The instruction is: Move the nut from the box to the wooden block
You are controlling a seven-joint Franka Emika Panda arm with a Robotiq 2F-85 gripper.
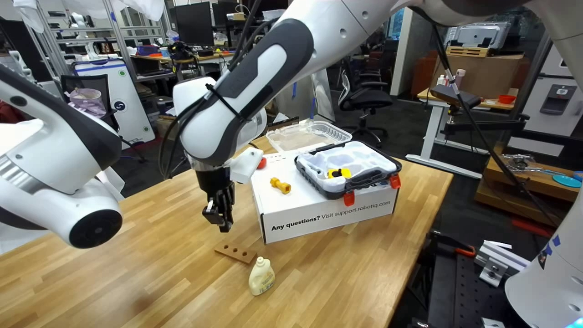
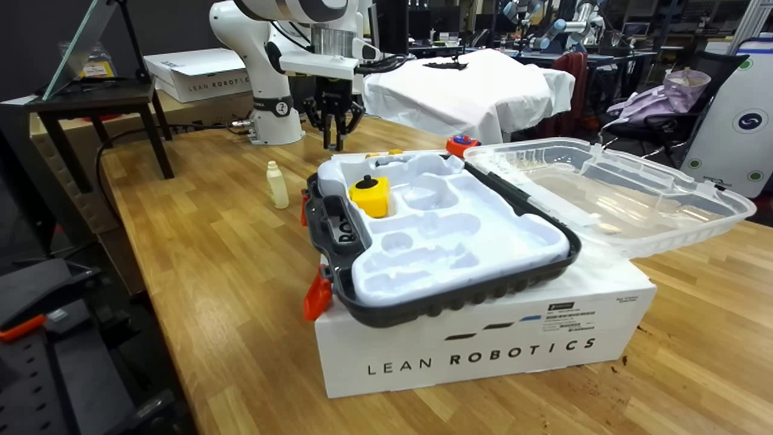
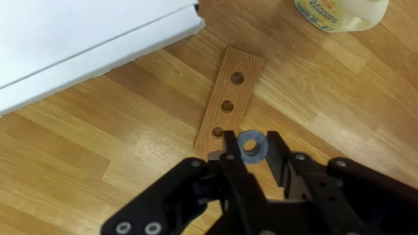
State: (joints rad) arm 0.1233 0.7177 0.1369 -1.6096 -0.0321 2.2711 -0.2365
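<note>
Nut (image 3: 253, 157): one, blue-grey, ring-shaped, pinched between the fingertips (image 3: 275, 145), held off the counter (image 3: 65, 163); hole visible in the wrist view.
Handling: judged light, stiff, hard to break; smooth sides might slip or twist if squeezed off-centre.
Where to hold: across opposite outer sides, as at present, hole left free.
Gripper (image 3: 251, 143): gap equal to the nut's width, a finger against either side; nothing else held.
Wooden block (image 3: 231, 93): reddish-brown, flat, three holes showing, on the counter below the gripper, which masks one end; no lettering seen; nut not yet placed there.
Bottle (image 3: 349, 14): cream, upright, near the block; label (image 3: 323, 13) printed, wording too blurred to quote.
Box (image 1: 328, 221): white, low, near the block; in an exterior view a side reads "Any questions? Visit support.robotiq.com"; another side carries the lettering (image 2: 482, 356) "LEAN ROBOTICS" and a sticker (image 2: 570, 317), its print too small to read.
Case (image 2: 519, 248): dark shell, pale moulded insert, resting on the box; yellow piece (image 2: 371, 199) in a pocket; no maker's name made out.
Rear carton (image 2: 199, 78): white, well apart from the rest; "LEAN ROBOTIC" visible, remainder hidden.
</note>
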